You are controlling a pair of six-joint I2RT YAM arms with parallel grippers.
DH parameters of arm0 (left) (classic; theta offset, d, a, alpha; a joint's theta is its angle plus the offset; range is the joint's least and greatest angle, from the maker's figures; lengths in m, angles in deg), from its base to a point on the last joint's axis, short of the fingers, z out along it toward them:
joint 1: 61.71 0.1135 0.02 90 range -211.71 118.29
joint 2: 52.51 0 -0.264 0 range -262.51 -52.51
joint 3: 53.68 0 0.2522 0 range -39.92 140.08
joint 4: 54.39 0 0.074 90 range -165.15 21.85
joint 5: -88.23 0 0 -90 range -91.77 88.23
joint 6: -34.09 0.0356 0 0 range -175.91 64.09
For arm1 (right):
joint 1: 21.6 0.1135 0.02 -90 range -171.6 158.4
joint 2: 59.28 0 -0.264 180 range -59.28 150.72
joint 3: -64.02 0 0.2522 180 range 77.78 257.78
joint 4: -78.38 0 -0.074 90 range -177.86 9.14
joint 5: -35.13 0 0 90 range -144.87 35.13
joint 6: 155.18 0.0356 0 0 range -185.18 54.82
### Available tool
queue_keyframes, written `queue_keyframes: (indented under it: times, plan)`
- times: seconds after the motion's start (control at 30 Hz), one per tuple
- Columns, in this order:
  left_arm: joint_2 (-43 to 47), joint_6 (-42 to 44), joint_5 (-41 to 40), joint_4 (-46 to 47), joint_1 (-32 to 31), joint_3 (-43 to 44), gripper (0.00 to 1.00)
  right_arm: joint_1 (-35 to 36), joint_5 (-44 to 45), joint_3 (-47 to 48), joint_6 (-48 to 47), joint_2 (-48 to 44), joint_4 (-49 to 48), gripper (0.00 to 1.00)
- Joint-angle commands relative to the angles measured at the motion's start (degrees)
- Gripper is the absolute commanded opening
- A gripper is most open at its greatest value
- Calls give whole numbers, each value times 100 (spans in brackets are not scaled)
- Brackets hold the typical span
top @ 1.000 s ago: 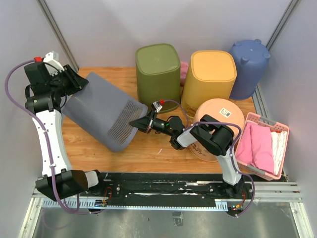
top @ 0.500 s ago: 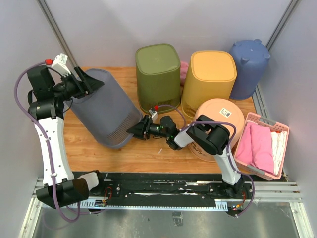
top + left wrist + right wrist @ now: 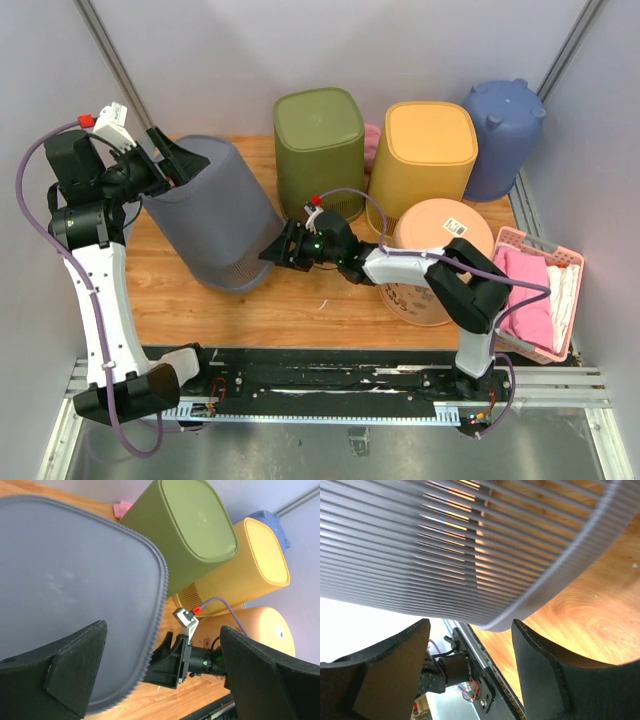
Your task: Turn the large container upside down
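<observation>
The large container (image 3: 210,215) is a grey ribbed bin standing mouth down on the wooden table, its flat base (image 3: 65,590) facing up and tilted slightly. My left gripper (image 3: 170,160) is open at the base's upper left edge, with its fingers spread wide above the base (image 3: 162,650). My right gripper (image 3: 283,250) is open at the bin's lower right rim. In the right wrist view the slatted wall (image 3: 470,540) fills the top, and the rim hangs just in front of the spread fingers (image 3: 470,645) without being clamped.
A green bin (image 3: 318,150), a yellow bin (image 3: 425,160) and a blue bin (image 3: 503,135) stand upside down along the back. A peach round tub (image 3: 440,255) lies by the right arm. A pink basket of cloths (image 3: 530,295) sits far right.
The grey bin swung from lying on its side to base up. Both grippers opened and let go of it; the left arm rose, and the right moved down.
</observation>
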Motion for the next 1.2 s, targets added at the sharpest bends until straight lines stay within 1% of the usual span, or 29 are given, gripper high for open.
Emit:
queue_keyframes:
  times: [0.0,0.07,0.13,0.2,0.3,0.43,0.57,0.63,0.67,0.77,0.9,0.97,1.03,1.1,1.17]
  plan:
    - [100,46,-269,-6,-9,223,99,111,591,525,-713,-168,2205,68]
    - [98,57,-273,-6,-7,234,99,147,727,755,-882,-156,2821,69]
    - [103,86,-311,-11,-9,262,99,179,775,874,-1006,-227,3210,69]
    - [69,158,-317,-71,-9,397,99,211,823,815,-1101,-447,3310,69]
    - [25,147,-306,-75,-9,605,99,262,1168,777,-1458,-968,3511,70]
    - [-40,219,-363,-46,-9,827,99,270,1603,1175,-2462,-1656,4085,70]
    - [-182,307,-383,2,-120,949,99,229,1760,1677,-3782,-2277,4654,70]
    - [-204,282,-650,112,-372,963,99,228,2301,1739,-4383,-2660,4962,70]
    - [-221,268,-876,156,-552,968,99,228,2725,1764,-4684,-2867,5129,71]
    - [-360,288,-1626,168,-1323,1032,99,221,4261,1968,-5484,-3386,5695,77]
    - [-504,251,-2889,204,-2378,850,99,219,6288,2225,-6511,-3935,6142,79]
    - [-468,99,-3236,405,-2606,566,99,219,7077,2172,-6975,-4228,6195,79]
    - [-380,-20,-3391,649,-2675,223,99,211,7728,1923,-7366,-4555,6119,80]
    - [-290,-22,-3681,786,-2681,-84,99,204,8168,1636,-7682,-4880,6006,81]
    - [-207,22,-3959,816,-2681,-298,99,202,8447,1411,-7757,-5158,5961,82]
